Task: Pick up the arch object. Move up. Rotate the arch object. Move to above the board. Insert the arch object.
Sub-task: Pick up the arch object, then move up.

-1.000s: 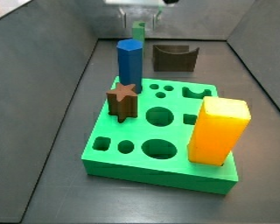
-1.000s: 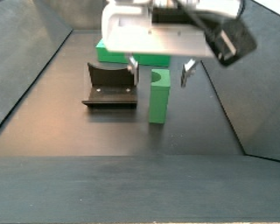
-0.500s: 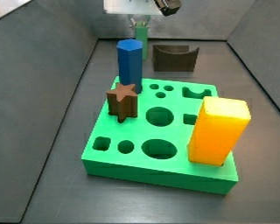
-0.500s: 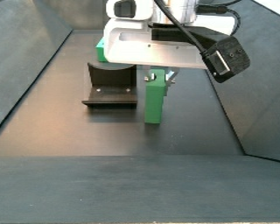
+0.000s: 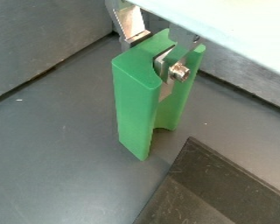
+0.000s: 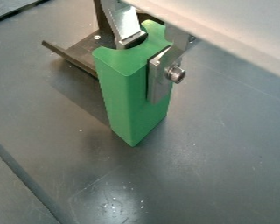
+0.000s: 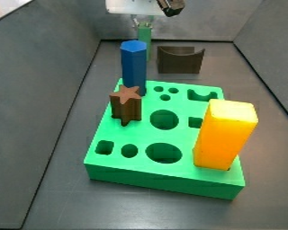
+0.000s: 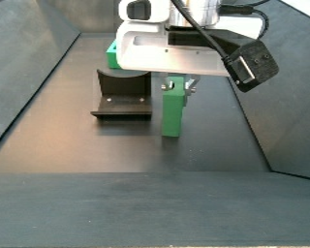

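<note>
The arch object (image 5: 136,105) (image 6: 125,96) is a bright green upright block with a half-round notch in its top end, and it stands on the dark floor (image 8: 172,114). My gripper (image 5: 154,51) (image 6: 146,52) (image 8: 177,85) is shut on its top, one silver finger (image 6: 166,74) flat against a side face and the other on the opposite side at the notch. In a side view the gripper (image 7: 141,24) hangs behind the blue peg, which hides part of the arch object. The board (image 7: 122,148) is a green slab with many holes; a strip of it (image 8: 115,56) shows behind the gripper.
On the board stand a tall blue peg (image 7: 133,63), a brown star block (image 7: 126,101) and a large yellow block (image 7: 225,133). The dark fixture (image 7: 179,59) (image 8: 121,95) (image 6: 78,52) stands on the floor right beside the arch object. Grey walls enclose the floor.
Within the last second the gripper came down over the arch object and its fingers closed in from wide apart. Since then nothing has moved.
</note>
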